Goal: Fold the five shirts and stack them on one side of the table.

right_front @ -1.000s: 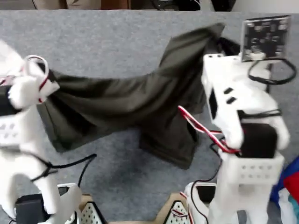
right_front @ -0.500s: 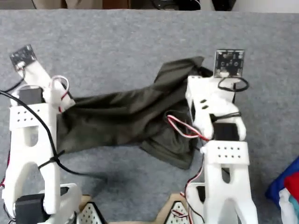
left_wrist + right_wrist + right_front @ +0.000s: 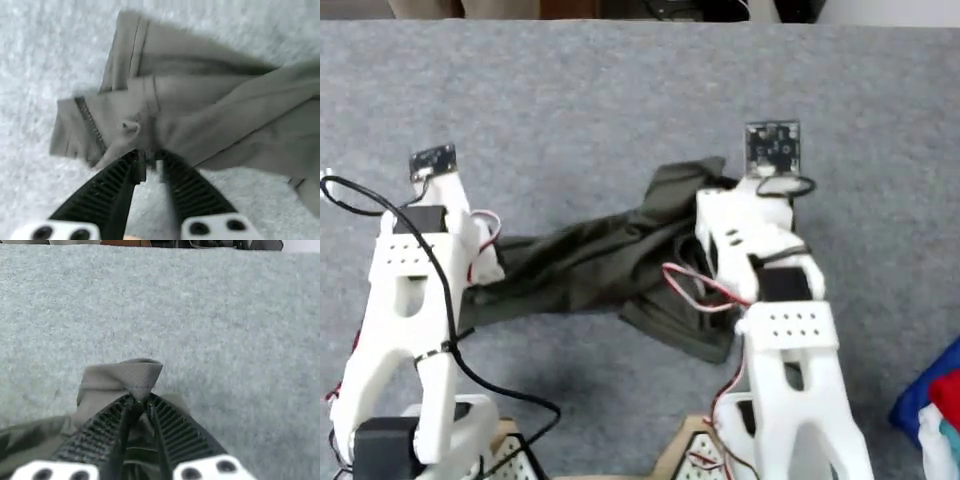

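An olive-green shirt (image 3: 600, 260) lies bunched across the middle of the grey table, stretched between the two arms. My left gripper (image 3: 149, 161) is opening on a fold at the shirt's (image 3: 210, 115) hemmed end, low over the table on the left side (image 3: 485, 262). My right gripper (image 3: 141, 402) is shut on a peaked corner of the shirt (image 3: 132, 375) at its far right end, under the right arm (image 3: 760, 250). A flap of the shirt (image 3: 680, 325) hangs toward the front edge.
Grey felt covers the table (image 3: 570, 100), with open room at the back and far sides. A pile of coloured cloth, blue and red (image 3: 935, 400), sits at the right front edge. Both arm bases (image 3: 610, 455) stand at the front edge.
Both arms have lowered and drawn inward toward the front with the shirt. The cloth, spread wide and lifted before, now lies bunched and narrower on the table.
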Robot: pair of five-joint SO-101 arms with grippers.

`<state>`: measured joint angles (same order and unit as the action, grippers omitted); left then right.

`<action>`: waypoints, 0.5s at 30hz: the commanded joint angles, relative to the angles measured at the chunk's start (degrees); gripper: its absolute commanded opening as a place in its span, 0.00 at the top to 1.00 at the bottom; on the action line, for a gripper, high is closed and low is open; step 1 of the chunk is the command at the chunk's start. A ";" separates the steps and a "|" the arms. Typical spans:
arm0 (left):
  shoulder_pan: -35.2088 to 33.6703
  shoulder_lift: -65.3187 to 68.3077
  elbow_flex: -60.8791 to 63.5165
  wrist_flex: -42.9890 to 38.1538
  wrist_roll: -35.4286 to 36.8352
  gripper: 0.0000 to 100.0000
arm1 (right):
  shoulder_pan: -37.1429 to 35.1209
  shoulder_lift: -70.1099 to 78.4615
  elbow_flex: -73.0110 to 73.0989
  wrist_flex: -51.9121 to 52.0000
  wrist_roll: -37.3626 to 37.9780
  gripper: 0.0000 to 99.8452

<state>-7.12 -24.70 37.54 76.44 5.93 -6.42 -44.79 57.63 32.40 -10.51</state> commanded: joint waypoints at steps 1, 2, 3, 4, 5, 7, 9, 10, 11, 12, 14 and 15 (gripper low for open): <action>-3.96 -1.71 -0.62 2.90 -0.97 0.81 | -0.75 0.04 0.13 0.18 0.18 1.00; -5.27 -1.63 -1.41 3.78 -0.97 0.79 | -0.75 0.04 0.13 0.18 0.18 1.00; -6.59 -1.63 -2.55 4.48 -0.97 0.77 | -0.75 0.04 0.13 0.18 0.18 1.00; -8.09 -1.63 -4.22 4.75 -1.05 0.76 | -0.75 0.04 0.22 0.18 0.18 1.00; -9.58 -1.63 -6.15 4.66 -1.05 0.77 | -0.75 0.13 0.22 0.18 0.18 1.00; -11.96 -1.54 -10.37 2.99 -1.05 0.77 | -0.75 0.22 0.22 0.18 0.18 1.00; -12.75 -1.54 -12.48 -0.97 -0.62 0.77 | -0.75 0.22 0.22 0.18 0.18 1.00; -12.48 -1.54 -12.57 -3.08 -0.62 0.77 | -0.75 0.22 0.22 0.18 0.18 1.00; -11.87 -1.54 -12.48 -4.92 -0.44 0.77 | -0.75 0.22 0.22 0.18 0.18 1.00; -10.99 -1.45 -12.40 -6.15 0.26 0.77 | -0.75 0.31 0.22 0.18 0.18 1.00; -9.23 -1.36 -10.90 -8.35 1.93 0.77 | -0.75 0.31 0.22 0.18 0.18 1.00; -8.18 -1.36 -9.76 -9.23 2.20 0.77 | -0.75 0.31 0.22 0.18 0.18 1.00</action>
<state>-17.76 -24.70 28.13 70.37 6.73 -6.42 -44.79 57.80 32.40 -10.51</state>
